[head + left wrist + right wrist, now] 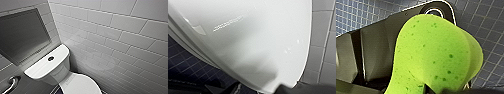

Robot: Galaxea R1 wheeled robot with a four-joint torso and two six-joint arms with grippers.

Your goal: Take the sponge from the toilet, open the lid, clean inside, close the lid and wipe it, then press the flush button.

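Head view: one toilet is seen from above, set against white wall tiles. One tank top is counted, white, with one flush button, round and dark, in its middle. One lid is shut over the bowl, just in front of the tank. One dark framed panel is set in the wall above the tank. One metal bar is seen beside the tank.

Right wrist view: one sponge, bright green with darker specks, is clamped at its narrow end by the right gripper. It is held in the air over dark tiled floor.

Left wrist view: the lid surface is seen close up, glossy. Floor is seen on one side of it and wall tiles on the other.
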